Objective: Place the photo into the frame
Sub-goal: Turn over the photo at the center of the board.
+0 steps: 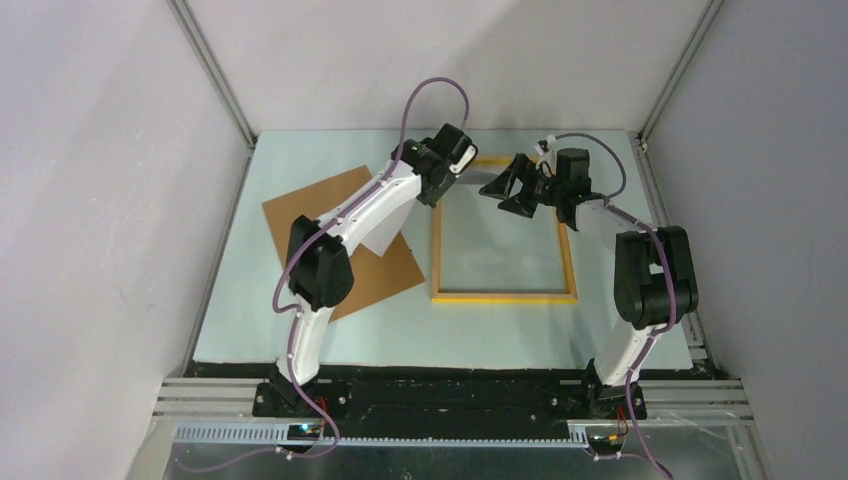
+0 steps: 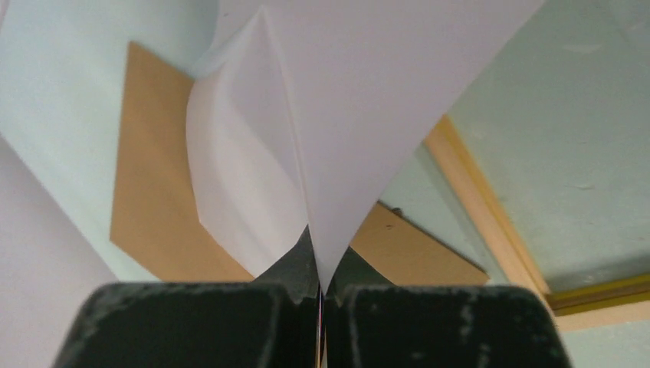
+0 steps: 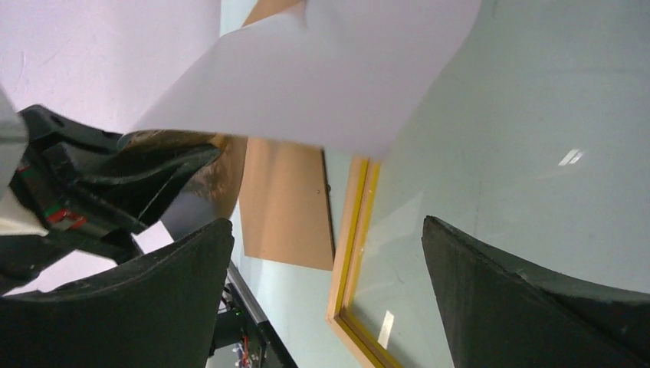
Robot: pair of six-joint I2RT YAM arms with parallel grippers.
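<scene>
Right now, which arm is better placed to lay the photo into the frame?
Left. Its jaws are shut on the thin white-backed photo print, close to the yellow-orange wooden frame; the right jaws stand open, holding nothing.

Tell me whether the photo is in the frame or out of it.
Out. The thin white-backed photo hangs curled, pinched in the shut left hand; the yellow-orange wooden frame lies flat, apart from it.
</scene>
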